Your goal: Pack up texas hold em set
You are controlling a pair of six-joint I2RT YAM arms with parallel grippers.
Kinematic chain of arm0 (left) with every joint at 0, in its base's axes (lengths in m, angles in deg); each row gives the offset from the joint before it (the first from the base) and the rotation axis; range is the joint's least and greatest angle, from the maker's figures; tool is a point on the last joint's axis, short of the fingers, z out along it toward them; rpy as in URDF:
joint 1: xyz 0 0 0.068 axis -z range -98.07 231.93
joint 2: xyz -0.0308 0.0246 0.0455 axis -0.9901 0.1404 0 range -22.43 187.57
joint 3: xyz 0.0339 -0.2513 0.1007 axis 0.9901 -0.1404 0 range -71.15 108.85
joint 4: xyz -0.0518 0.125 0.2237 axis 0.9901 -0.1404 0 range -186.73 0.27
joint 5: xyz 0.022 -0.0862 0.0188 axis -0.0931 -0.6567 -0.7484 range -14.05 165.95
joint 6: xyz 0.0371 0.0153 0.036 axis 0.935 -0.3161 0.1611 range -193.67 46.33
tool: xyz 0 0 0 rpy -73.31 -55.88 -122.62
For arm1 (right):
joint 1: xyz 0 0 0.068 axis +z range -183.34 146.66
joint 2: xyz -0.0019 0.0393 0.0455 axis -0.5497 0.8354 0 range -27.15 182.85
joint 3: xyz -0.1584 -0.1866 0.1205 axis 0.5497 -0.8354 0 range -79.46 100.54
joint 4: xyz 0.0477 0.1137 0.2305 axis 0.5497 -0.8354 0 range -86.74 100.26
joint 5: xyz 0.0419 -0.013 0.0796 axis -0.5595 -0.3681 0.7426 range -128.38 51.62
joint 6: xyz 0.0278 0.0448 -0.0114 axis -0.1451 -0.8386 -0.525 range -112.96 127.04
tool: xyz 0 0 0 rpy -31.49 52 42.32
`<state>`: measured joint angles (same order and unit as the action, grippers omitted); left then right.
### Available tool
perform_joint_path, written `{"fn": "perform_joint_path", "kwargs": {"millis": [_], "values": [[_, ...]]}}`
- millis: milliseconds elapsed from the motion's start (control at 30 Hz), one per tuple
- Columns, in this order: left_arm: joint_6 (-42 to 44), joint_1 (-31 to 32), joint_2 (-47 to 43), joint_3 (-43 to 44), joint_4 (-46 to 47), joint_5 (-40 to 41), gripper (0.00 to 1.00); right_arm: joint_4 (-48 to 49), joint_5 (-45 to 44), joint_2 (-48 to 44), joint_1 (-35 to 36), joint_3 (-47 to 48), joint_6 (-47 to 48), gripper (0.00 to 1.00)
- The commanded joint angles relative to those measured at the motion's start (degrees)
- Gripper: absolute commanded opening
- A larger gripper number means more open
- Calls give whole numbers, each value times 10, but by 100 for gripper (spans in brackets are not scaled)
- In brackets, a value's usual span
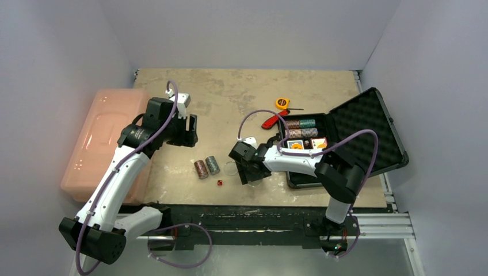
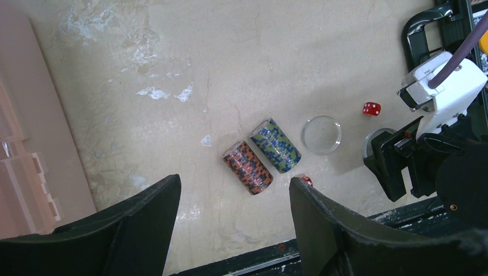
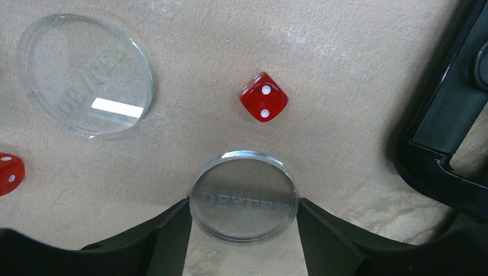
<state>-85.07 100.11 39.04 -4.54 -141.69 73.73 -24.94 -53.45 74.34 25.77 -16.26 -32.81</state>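
Observation:
The black case (image 1: 397,150) lies open at the right, its egg-crate foam lid (image 1: 368,127) laid back, with chip rolls and card decks inside. Two chip rolls lie loose on the table: an orange one (image 2: 248,167) and a blue-green one (image 2: 276,145). Beside them are a clear disc (image 3: 85,75) and two red dice (image 3: 264,96) (image 3: 8,172). My right gripper (image 3: 244,210) is low over the table, its fingers pressed against both edges of a second clear disc (image 3: 244,195). My left gripper (image 2: 235,195) hangs open above the rolls, holding nothing.
A large pink bin (image 1: 106,138) takes up the table's left side. A yellow tape measure (image 1: 281,103) and a red-handled tool (image 1: 270,121) lie behind the case. The case's black edge (image 3: 443,126) is just right of my right gripper.

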Motion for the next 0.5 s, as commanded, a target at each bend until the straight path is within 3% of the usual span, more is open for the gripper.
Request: {"fn": "perform_joint_path", "kwargs": {"millis": [0, 467], "values": [[6, 4, -8, -4, 9, 2, 69, -13, -22, 15, 8, 18, 2, 67], [5, 4, -10, -5, 10, 4, 69, 6, -24, -38, 18, 35, 22, 53]]}}
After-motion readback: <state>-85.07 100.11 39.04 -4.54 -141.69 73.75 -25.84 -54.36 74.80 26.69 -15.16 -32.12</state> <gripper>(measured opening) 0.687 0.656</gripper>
